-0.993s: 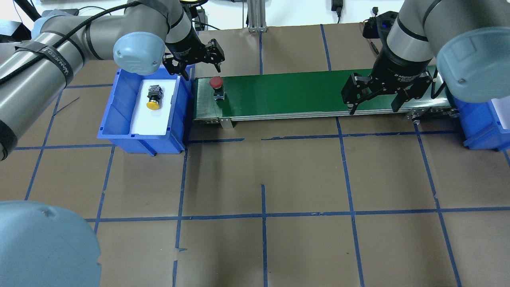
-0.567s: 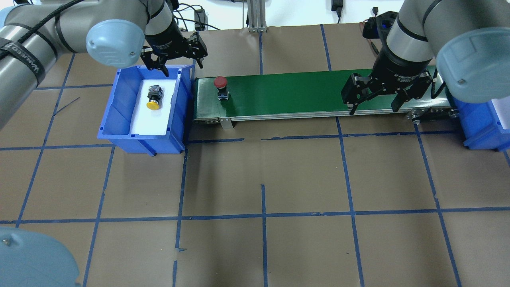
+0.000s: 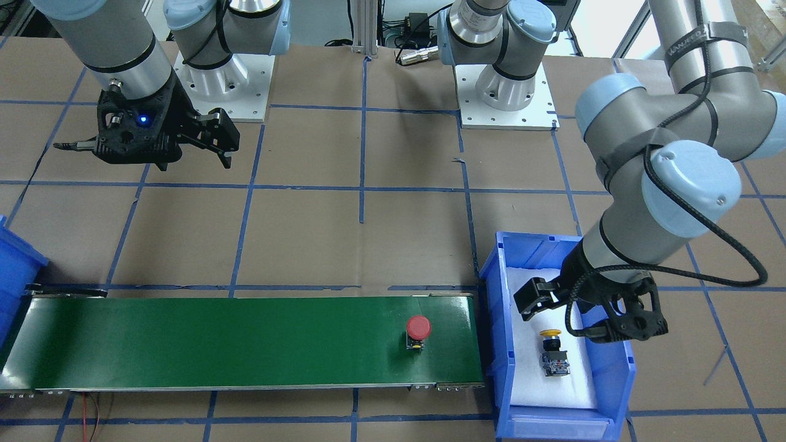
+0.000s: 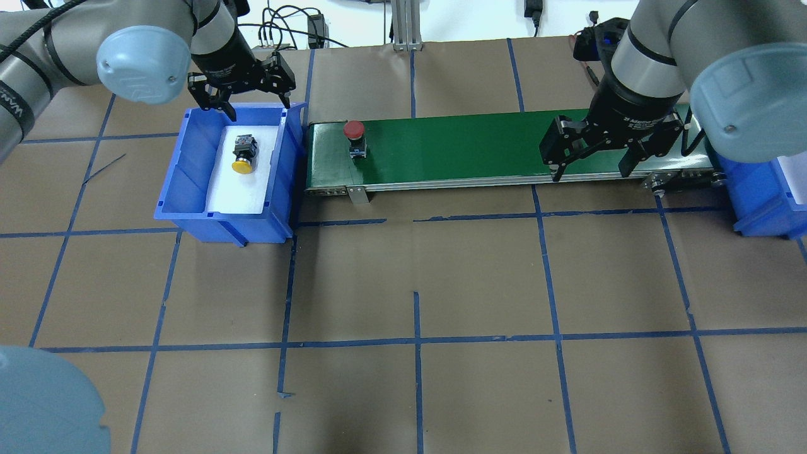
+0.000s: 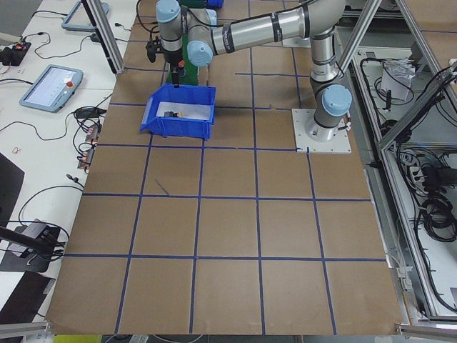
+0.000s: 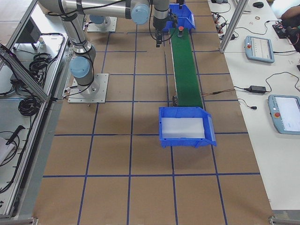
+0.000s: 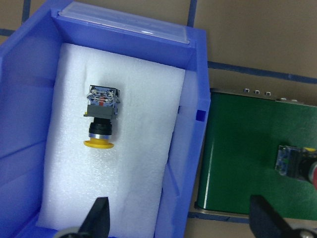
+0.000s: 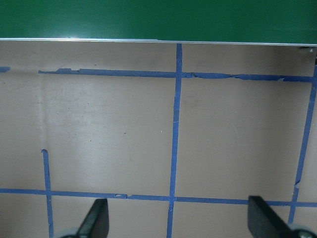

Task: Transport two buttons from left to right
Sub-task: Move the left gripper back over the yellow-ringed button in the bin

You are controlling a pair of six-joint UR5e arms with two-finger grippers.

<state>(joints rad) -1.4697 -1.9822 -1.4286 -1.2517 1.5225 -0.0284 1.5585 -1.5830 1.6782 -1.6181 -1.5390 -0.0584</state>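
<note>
The red button [image 4: 354,131] stands upright on the left end of the green conveyor belt [image 4: 454,145]; it also shows in the front view [image 3: 418,327] and at the right edge of the left wrist view [image 7: 303,166]. The yellow button [image 4: 243,155] lies on its side on white foam in the left blue bin [image 4: 189,170], seen too in the left wrist view [image 7: 101,124] and the front view [image 3: 551,353]. My left gripper [image 4: 252,104] is open and empty above the bin's right side. My right gripper [image 4: 591,171] is open and empty over the bare table in front of the belt.
A second blue bin [image 4: 756,195] with white foam stands at the belt's right end, also in the right side view [image 6: 185,127]. The table is brown paper with a blue tape grid. The belt's metal bracket [image 4: 358,194] sticks out at its front left.
My left gripper has moved left, from over the belt's left end to over the bin's right side. The red button has shifted slightly right on the belt. The right arm has not moved.
</note>
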